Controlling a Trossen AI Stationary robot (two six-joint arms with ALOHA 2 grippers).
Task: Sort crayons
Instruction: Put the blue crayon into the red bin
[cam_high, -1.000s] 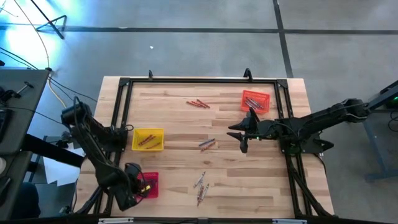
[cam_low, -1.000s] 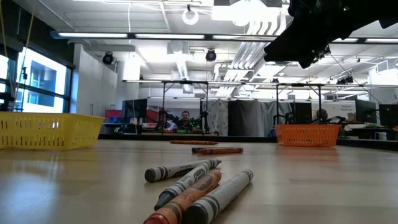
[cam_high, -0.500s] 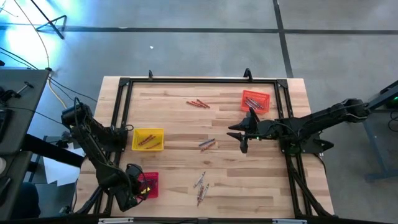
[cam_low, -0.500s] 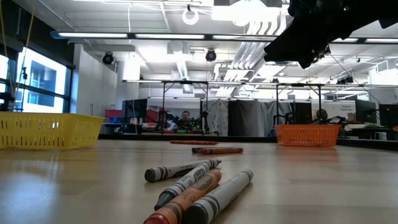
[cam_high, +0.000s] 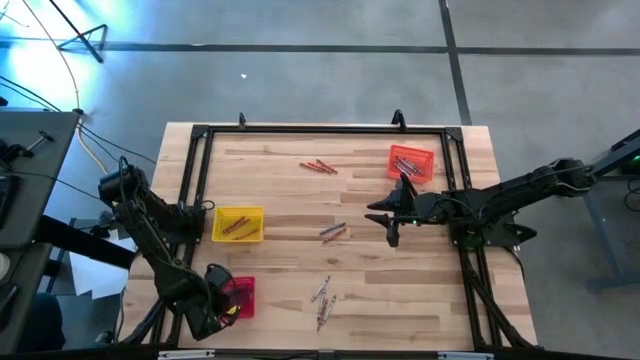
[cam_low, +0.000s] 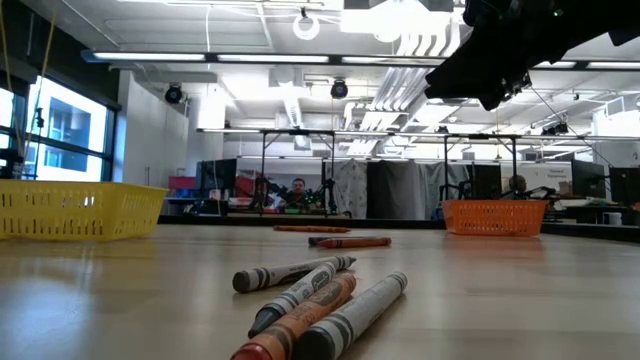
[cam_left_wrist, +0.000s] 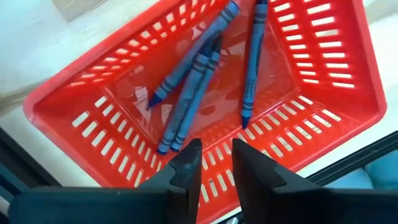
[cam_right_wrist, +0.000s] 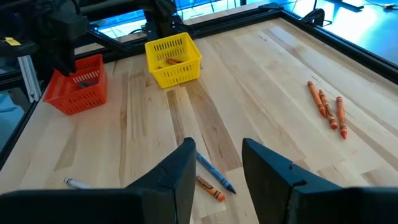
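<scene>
L gripper (cam_left_wrist: 211, 165) jaws now parted over red tray (cam_left_wrist: 74, 106), empty

Crayons: four blue (cam_left_wrist: 198, 81) lying flat in red tray (cam_left_wrist: 323, 74); three orange (cam_right_wrist: 328, 107) side by side on desk (cam_right_wrist: 261, 81); grey cluster (cam_low: 320, 300) lying loose.

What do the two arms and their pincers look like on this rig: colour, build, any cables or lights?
Both arms are dark, near-black, jointed segments rising from black frame rails at the table's sides. The left pincer ends in two flat, blocky black fingers with squared tips. The right pincer has the same matte black fingers. In the overhead view the right arm carries thin dark cabling and a small green light near its wrist.
</scene>
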